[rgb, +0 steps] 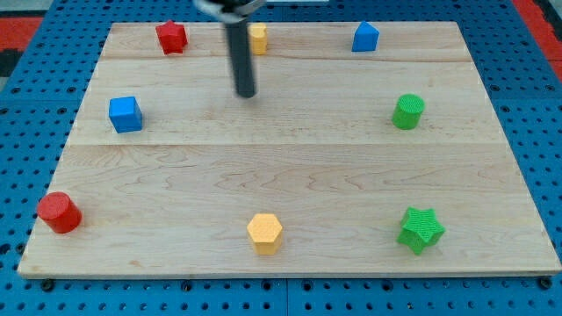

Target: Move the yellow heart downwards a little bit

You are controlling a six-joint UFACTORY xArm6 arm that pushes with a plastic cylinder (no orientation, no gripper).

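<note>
Our tip (246, 93) on wooden table (290, 175); small yellow heart-shaped block (258, 38) at 12 o'clock, partly behind rod. Tool is bare rod, nothing gripped. We must get above heart first.

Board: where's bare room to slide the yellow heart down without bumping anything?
Bare wood runs below the yellow heart through the board's middle, bordered by the blue cube, green cylinder and yellow hexagon. My tip stands just below-left of the heart. Blocks crowd only the edges.
</note>
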